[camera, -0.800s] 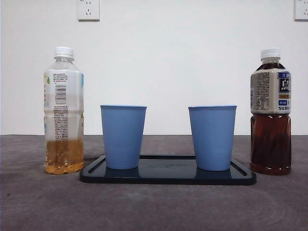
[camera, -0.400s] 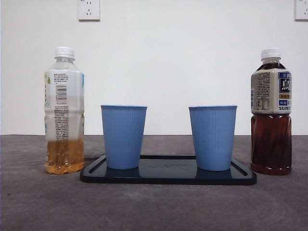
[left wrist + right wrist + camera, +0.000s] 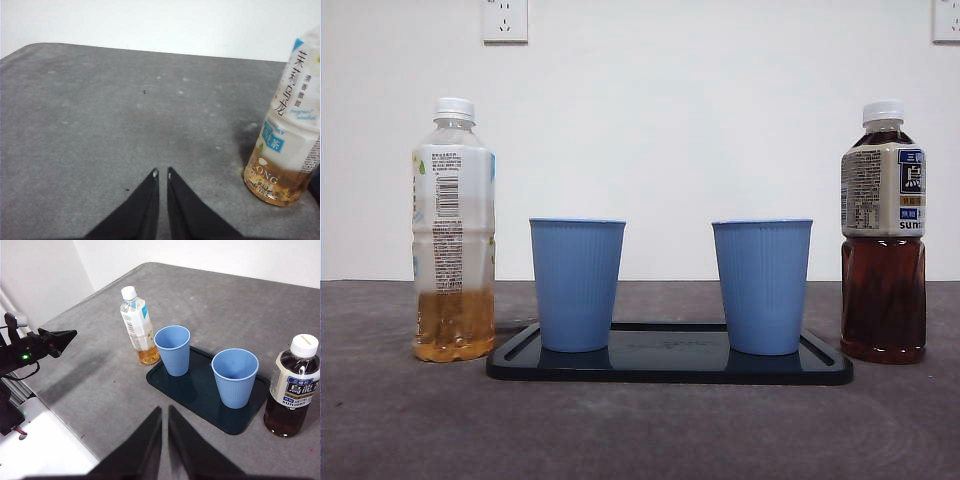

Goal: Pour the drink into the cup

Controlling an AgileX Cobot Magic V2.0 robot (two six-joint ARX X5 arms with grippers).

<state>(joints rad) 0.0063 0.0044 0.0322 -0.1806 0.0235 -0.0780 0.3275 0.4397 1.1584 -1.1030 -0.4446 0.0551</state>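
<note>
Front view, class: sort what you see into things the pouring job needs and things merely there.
Needed: pale bottle, dark bottle, left cup, right cup.

Merely there: tray, table, wall sockets.

Glossy dark tray (image 3: 820, 368), ribbed matt plastic cups (image 3: 577, 285), clear plastic bottles (image 3: 453, 230), rough matt grey table (image 3: 640, 430).

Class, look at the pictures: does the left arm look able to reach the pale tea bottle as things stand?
Probably yes. The left gripper, jaws shut, hangs over bare table, and the pale tea bottle stands upright close by with nothing between them. The tray and cups lie on its far side. The jaws must open first.
</note>
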